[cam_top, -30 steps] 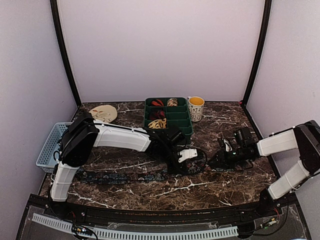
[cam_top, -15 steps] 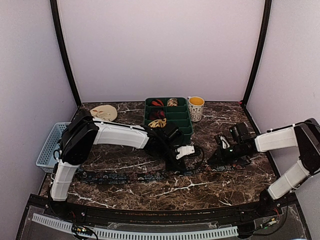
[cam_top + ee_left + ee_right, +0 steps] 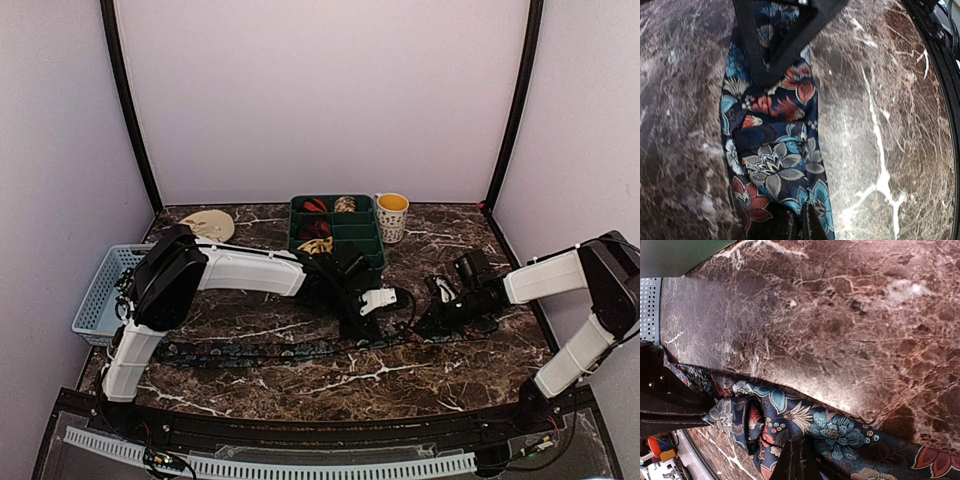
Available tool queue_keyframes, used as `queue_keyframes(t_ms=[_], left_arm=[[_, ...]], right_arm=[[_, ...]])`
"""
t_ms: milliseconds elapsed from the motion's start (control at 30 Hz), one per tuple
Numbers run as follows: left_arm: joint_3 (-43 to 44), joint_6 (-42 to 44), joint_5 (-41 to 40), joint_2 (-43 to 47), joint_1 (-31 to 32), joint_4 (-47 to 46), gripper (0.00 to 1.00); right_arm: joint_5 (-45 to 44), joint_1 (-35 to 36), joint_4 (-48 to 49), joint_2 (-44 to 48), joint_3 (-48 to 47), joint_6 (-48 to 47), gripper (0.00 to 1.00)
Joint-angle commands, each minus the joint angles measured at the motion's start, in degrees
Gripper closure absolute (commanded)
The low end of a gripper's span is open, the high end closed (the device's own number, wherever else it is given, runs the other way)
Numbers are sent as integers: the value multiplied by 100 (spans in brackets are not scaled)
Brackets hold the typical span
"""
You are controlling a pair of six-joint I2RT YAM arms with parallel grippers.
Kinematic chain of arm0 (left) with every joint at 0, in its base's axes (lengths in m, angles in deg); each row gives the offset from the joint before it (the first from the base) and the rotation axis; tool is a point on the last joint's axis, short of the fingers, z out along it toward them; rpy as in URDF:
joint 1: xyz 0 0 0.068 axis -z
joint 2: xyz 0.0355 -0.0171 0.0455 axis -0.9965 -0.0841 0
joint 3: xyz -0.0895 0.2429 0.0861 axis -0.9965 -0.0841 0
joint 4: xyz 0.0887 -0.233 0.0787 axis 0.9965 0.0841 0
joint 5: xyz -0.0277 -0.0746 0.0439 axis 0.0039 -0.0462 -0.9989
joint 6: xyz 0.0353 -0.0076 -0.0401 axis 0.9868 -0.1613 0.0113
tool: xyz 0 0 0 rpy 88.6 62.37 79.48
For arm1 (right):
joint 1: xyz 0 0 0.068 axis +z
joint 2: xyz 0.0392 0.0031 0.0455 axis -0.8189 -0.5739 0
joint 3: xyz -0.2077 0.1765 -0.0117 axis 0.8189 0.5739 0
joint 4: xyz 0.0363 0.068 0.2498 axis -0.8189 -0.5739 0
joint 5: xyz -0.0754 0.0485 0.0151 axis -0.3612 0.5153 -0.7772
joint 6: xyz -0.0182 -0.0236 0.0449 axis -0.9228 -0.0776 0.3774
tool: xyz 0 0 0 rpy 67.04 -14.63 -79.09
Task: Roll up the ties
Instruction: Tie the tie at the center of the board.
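Note:
A long dark blue tie with red, teal and grey flowers (image 3: 250,352) lies along the table's front, from the left to under both grippers. In the left wrist view its wide end (image 3: 775,165) is folded over once. My left gripper (image 3: 366,325) is shut on the tie, fingertips together on the fabric (image 3: 801,226). My right gripper (image 3: 427,327) is shut on the same tie (image 3: 840,432) a short way to the right, fingertips together (image 3: 797,460). Rolled ties, a red-black coil (image 3: 314,205), a tan one (image 3: 345,204) and a yellow-cream one (image 3: 316,246), sit in the green tray (image 3: 365,240).
A white cup with yellow inside (image 3: 392,215) stands right of the tray. A light blue basket (image 3: 100,290) is at the left edge. A tan flat object (image 3: 208,226) lies at the back left. Black cables loop near both grippers.
My right gripper has moved a little to the left, closer to my left gripper. Both stay shut on the tie.

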Motion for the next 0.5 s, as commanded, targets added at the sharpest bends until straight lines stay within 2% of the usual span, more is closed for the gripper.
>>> queue_keyframes(t_ms=[0,267,367,467], left_arm=[[403,13,235,-132,9,-149,96],[547,87,101,-413,10,-84,95],[382,187,-6,-407,10,64,94],[240,197,-41,-402,10,119,93]], right_arm=[[-240,56,-68,-98,3,-106,100],[-281,56,-253,36,-77,-150,98],[-442,48,-537,233,-251,-231,94],[-370,39,-576,432,-395,-211,86]])
